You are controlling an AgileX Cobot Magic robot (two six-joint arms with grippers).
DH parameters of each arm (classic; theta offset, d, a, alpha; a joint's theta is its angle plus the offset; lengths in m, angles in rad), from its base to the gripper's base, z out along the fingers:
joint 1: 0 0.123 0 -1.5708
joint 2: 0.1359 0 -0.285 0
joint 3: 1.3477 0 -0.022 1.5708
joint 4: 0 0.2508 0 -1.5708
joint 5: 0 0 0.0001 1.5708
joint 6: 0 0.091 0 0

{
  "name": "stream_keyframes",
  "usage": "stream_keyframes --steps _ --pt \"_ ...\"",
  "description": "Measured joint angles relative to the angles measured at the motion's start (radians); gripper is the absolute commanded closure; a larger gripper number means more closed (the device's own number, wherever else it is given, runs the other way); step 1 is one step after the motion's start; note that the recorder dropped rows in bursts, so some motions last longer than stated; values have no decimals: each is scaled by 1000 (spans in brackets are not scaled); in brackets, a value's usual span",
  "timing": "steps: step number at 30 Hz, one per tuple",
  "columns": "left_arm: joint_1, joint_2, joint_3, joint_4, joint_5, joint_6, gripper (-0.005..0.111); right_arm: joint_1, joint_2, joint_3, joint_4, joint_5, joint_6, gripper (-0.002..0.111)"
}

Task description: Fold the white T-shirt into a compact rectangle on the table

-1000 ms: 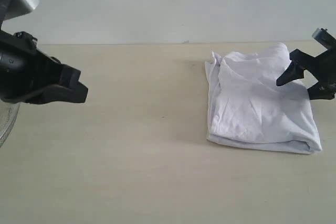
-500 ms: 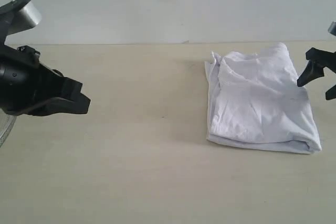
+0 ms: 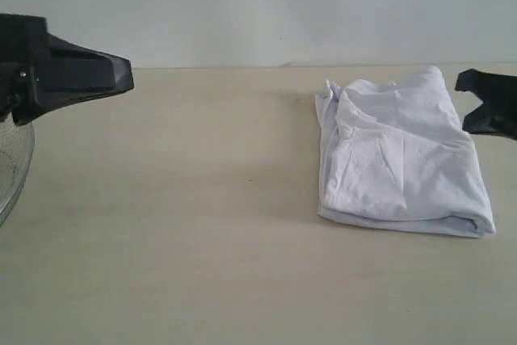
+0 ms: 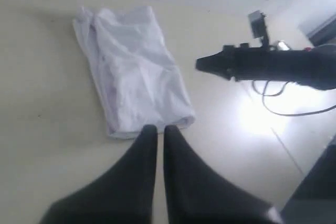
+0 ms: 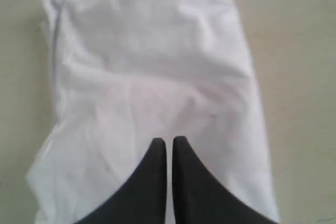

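The white T-shirt [image 3: 400, 151] lies folded into a rough rectangle on the right half of the table [image 3: 202, 216], plain side up and a little wrinkled. My right gripper [image 3: 477, 103] hovers at the shirt's far right corner, at the picture's edge. In the right wrist view its fingers [image 5: 169, 141] stand together above the cloth [image 5: 152, 66] with nothing between them. My left gripper [image 3: 125, 77] is raised at the far left, well away from the shirt. In the left wrist view it is shut and empty [image 4: 157, 129], with the shirt [image 4: 131, 72] beyond its tips.
A round wire-mesh basket [image 3: 12, 167] pokes in at the left edge under the left arm. The left wrist view shows the right arm [image 4: 252, 66] and a cable [image 4: 278, 108] past the table's side. A pale wall runs behind the table.
The right gripper has drawn back to the right off the shirt and closed its jaws. The left gripper has risen and levelled out. The shirt has not moved.
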Motion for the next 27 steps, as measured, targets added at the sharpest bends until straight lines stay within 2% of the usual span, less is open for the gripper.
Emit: stream_keyframes --steps 1,3,9,11,19,23,27 --pt "0 -15 20 -68 4 59 102 34 -34 31 33 -13 -31 108" --pt "0 -111 120 -313 49 223 102 170 -169 166 99 -96 -78 108" --pt "0 -349 331 -478 60 298 102 514 -486 400 137 -263 -88 108" --pt "0 -403 364 -495 62 300 102 579 -548 446 137 -271 -85 108" --pt "0 -548 433 -510 26 349 102 744 -709 620 140 -329 -86 108" --pt "0 -592 469 -543 19 449 102 773 -739 697 142 -346 -86 108" --pt "0 -597 505 -550 14 473 102 777 -743 730 142 -332 -86 108"
